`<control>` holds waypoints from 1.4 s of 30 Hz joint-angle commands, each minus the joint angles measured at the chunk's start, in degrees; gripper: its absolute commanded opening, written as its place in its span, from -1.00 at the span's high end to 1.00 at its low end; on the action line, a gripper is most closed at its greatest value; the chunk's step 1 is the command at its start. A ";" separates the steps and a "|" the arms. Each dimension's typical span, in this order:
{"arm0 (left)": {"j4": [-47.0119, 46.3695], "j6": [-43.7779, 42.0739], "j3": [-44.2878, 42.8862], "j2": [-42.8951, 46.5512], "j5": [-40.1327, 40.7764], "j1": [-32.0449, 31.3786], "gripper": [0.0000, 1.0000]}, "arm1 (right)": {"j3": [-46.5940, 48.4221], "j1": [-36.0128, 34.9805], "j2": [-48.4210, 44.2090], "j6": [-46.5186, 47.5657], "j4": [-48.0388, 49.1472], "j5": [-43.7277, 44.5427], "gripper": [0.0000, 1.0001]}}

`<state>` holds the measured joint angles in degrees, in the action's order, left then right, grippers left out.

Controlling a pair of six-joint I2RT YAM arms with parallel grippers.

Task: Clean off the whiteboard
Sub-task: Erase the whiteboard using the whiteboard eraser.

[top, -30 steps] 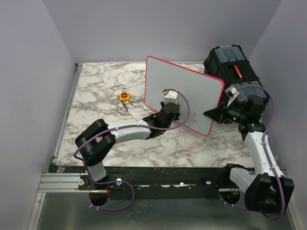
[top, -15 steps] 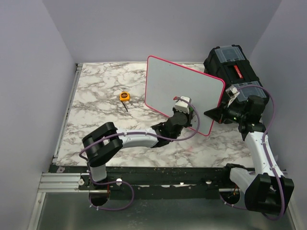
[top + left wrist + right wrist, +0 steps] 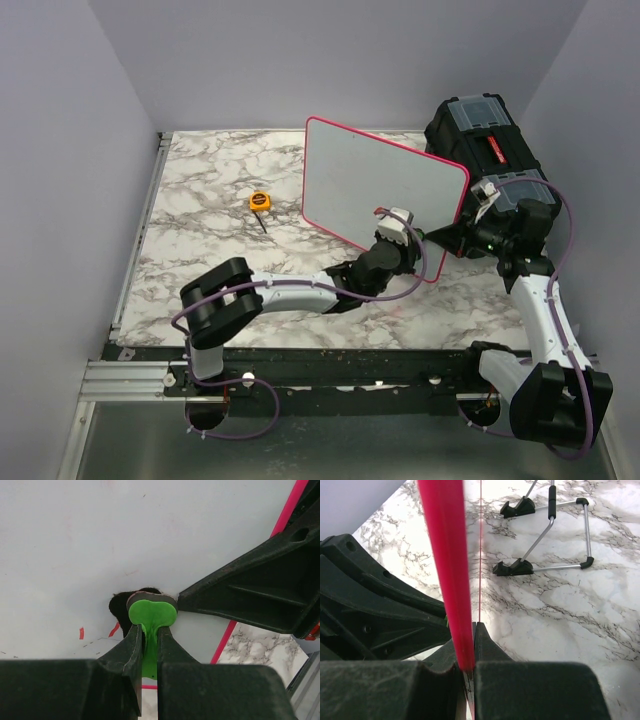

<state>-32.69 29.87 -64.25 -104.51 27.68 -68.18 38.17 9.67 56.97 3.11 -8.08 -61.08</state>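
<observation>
The left pincer [image 3: 147, 641], pinching a green dark-padded eraser [image 3: 152, 614], presses the pink-rimmed white whiteboard [image 3: 100, 540]; red marker flecks [image 3: 81, 632] lie at its eight o'clock. The right pincer [image 3: 465, 666] clamps the pink rim [image 3: 442, 555].

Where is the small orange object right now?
Top view: the orange object lies on the marble table's left half, just left of the whiteboard.
</observation>
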 commanded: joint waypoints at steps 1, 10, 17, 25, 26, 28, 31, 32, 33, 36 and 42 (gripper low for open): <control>2.58 0.54 -1.38 -1.43 -3.43 3.25 1.00 | 1.12 -1.75 -1.68 -1.09 -0.54 -10.20 0.99; 6.42 1.03 4.30 3.42 3.06 14.48 1.00 | 1.20 -1.73 -1.74 -1.09 -0.67 -10.38 0.99; 7.04 1.45 3.10 3.12 -0.24 16.76 1.00 | 1.20 -1.76 -1.42 -1.08 -0.54 -10.46 0.99; 6.31 3.61 -3.76 -2.01 -2.93 6.97 1.00 | 1.15 -1.73 -1.26 -1.08 -0.54 -10.32 0.99; 6.17 4.35 -4.30 -2.66 -3.02 5.59 1.00 | 1.20 -1.74 -1.25 -1.05 -0.59 -10.30 0.99; 6.55 5.81 -5.85 -4.31 -3.40 2.25 1.00 | 1.22 -1.73 -1.30 -1.01 -0.64 -10.49 0.99; 6.63 8.23 -7.15 -6.54 -2.82 -1.67 1.00 | 1.30 -1.72 -1.39 -1.01 -0.76 -10.38 0.99; 7.17 8.66 -7.69 -7.02 -2.81 -2.45 1.00 | 1.26 -1.75 -1.60 -1.00 -0.71 -10.38 0.99; 7.96 8.71 -8.33 -7.31 -2.91 -2.77 1.00 | 1.25 -1.75 -1.69 -1.00 -0.73 -10.38 0.99; 8.73 9.55 -8.05 -6.83 -3.09 -2.92 1.00 | 1.30 -1.68 -1.94 -0.99 -0.73 -10.38 0.99; 8.38 11.61 -2.83 -5.06 -1.55 0.06 1.00 | 1.29 -1.72 -2.21 -1.05 -0.71 -10.38 0.99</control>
<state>-24.97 38.26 -70.85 -109.25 29.34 -71.16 38.17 10.39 56.75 4.43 -7.05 -59.18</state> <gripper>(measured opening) 0.068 0.061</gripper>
